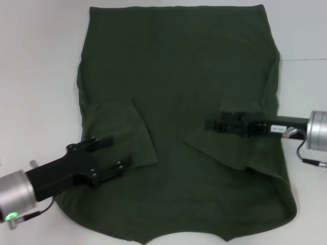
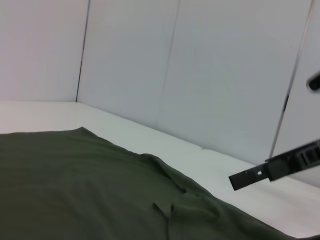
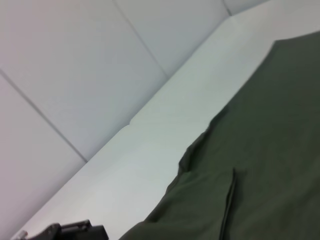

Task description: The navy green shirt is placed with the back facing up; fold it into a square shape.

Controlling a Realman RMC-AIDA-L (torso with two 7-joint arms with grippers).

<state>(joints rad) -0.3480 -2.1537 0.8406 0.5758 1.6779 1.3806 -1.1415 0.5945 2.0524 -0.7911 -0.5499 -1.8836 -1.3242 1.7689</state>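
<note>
Folding sleeves inward looks done, judging by both flaps lying on the navy green shirt, spread across the white tabletop. Near edge: left gripper, fingers spread, empty, over left sleeve flap. Farther: right gripper above right flap; grip state cannot be told. Next, probably grasping the hem. Only wrist views show back wall panels.

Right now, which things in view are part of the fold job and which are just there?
Part of the job:
- navy green shirt, spread flat, both sleeves folded inward
- left gripper, open, over the left sleeve
- right gripper, over the right sleeve

Just there:
- white table
- wall panels
</note>
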